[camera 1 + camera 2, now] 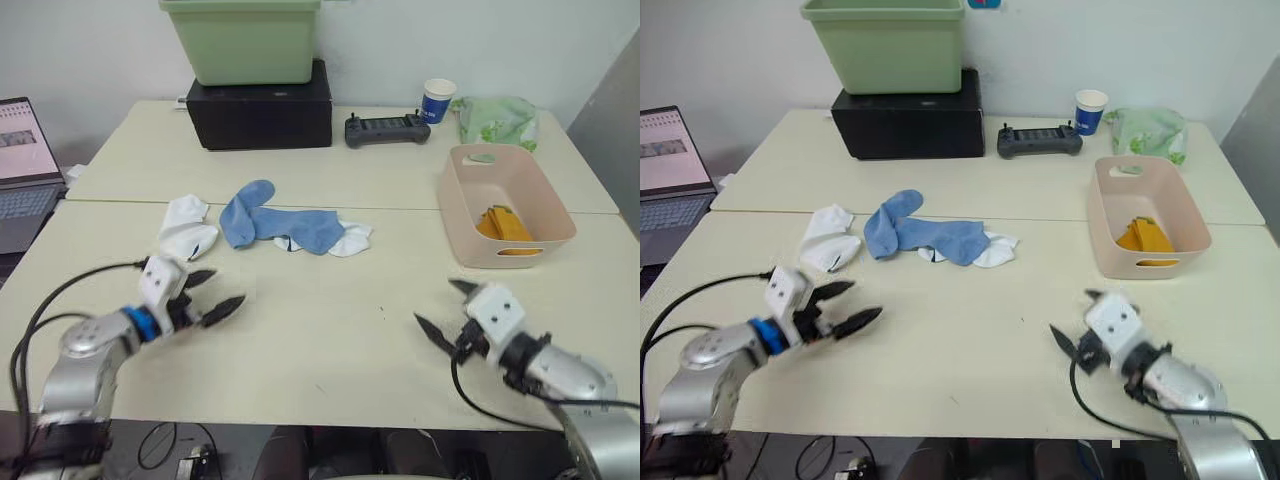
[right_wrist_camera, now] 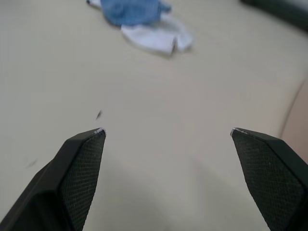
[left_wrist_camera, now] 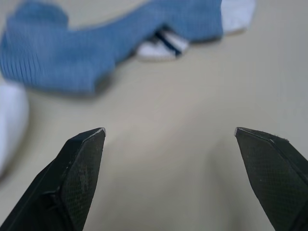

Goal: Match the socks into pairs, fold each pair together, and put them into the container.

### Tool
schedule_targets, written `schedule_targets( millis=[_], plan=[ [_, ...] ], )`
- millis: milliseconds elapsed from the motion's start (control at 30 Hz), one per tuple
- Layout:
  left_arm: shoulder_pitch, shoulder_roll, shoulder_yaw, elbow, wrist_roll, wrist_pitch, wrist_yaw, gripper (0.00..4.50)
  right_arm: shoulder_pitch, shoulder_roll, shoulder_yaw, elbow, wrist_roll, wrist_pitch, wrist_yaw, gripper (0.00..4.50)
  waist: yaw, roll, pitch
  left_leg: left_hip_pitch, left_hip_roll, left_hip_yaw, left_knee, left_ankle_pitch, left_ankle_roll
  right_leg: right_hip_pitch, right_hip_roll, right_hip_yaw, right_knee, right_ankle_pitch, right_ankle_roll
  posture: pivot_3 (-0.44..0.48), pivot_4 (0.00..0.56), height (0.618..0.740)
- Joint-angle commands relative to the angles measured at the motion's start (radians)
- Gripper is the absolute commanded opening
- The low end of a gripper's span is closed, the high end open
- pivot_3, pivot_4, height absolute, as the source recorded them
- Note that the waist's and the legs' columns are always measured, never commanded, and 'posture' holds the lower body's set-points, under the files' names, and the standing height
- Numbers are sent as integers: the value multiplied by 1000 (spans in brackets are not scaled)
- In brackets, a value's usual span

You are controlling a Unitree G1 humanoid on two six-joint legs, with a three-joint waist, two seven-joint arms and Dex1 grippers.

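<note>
We see the left gripper (image 1: 213,293) low over the table (image 1: 330,350) near its front left edge, fingers spread wide with nothing between them. The right gripper (image 1: 444,307) sits near the front right edge, its fingers likewise spread and empty. Between the two grippers the tabletop lies bare, a broad open strip along the front edge.

Toward the middle of the table, the light blue socks (image 1: 268,221) lie in a loose heap, overlapping one white sock (image 1: 352,238) whose dark mark (image 3: 164,41) peeks out beneath (seen in the left wrist view). A second white sock (image 1: 186,228) lies just beside the heap, on the left.

The pale pink tub (image 1: 520,183) stands by the right edge, with the mustard-orange socks (image 1: 504,227) inside. Along the back edge stand a black box (image 1: 262,112), a green bin (image 1: 244,38), a controller (image 1: 386,129), a paper cup (image 1: 438,99) and a green bag (image 1: 498,119).
</note>
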Motion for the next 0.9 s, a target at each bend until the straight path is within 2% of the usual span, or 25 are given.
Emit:
schedule_targets(
  millis=[33,133,200,300,433,567,700,900],
  plan=[
    [28,23,44,-44,-33,-26,-21,4500,7,-8,-18,-38,39,-46,14,4473,0,0,0,1,0,0,0,0,0,0,0,0,1,0,0,0,150,725],
    [51,15,51,-80,-47,-20,-18,4500,-39,-3,3,-27,52,-36,-2,4473,-1,-1,0,11,0,1,-2,0,0,10,0,1,-1,0,0,0,150,725],
    [58,11,55,-101,-56,-12,-14,4500,-84,6,18,-16,54,-24,-15,4473,-1,-1,0,11,0,1,-2,0,0,10,0,1,-1,0,0,0,150,725],
    [61,5,54,-128,-63,-13,-2,4500,-232,58,78,47,39,19,-64,4473,-6,-1,0,11,0,1,-3,0,0,9,1,1,0,0,0,0,150,725],
    [57,-12,40,-181,-57,-33,23,4500,-521,185,221,236,-15,60,-132,4473,-20,-1,0,12,1,1,-3,0,0,8,1,2,1,0,0,0,150,725],
    [37,-23,30,-200,-56,-38,43,4500,-719,325,267,489,-56,116,-230,4473,-22,-1,0,11,1,0,-3,0,0,7,1,1,1,0,0,0,150,725],
    [20,-24,16,-220,-66,-26,47,4500,-826,432,249,690,-37,126,-262,4473,-20,-1,0,10,1,1,-3,1,-1,6,1,1,0,0,0,0,150,725],
    [13,-25,11,-271,-98,9,48,4500,-914,501,227,920,-47,25,-295,4473,-26,-1,0,10,1,1,-3,0,0,5,1,1,2,0,0,0,150,725]
  ],
)
